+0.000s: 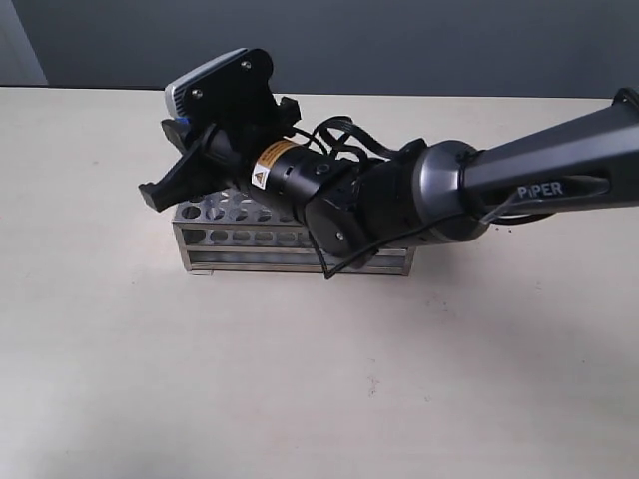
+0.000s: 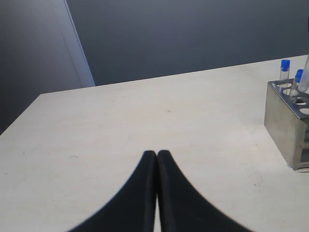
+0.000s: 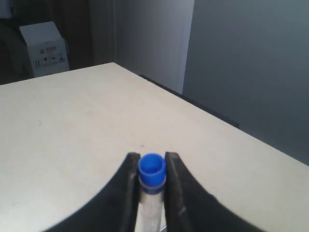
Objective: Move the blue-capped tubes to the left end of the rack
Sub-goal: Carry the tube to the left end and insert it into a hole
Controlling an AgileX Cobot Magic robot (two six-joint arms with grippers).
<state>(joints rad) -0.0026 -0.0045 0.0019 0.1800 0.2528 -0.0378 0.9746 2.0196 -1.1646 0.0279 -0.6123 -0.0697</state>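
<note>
The silver rack (image 1: 250,239) stands mid-table, its right part hidden under my right arm (image 1: 399,200), which reaches across it to its left end. In the right wrist view my right gripper (image 3: 152,162) is shut on a blue-capped tube (image 3: 152,170), pinching it just under the cap. In the exterior view a speck of blue cap (image 1: 184,124) shows beside the gripper. The left wrist view shows the rack (image 2: 282,121) at its edge with two blue-capped tubes (image 2: 285,65) (image 2: 299,75) standing in it. My left gripper (image 2: 157,153) is shut and empty over bare table, away from the rack.
The pale table (image 1: 300,379) spreads around the rack. Its far edge meets a dark wall (image 2: 193,34). A white cardboard box (image 3: 46,48) sits beyond the table in the right wrist view.
</note>
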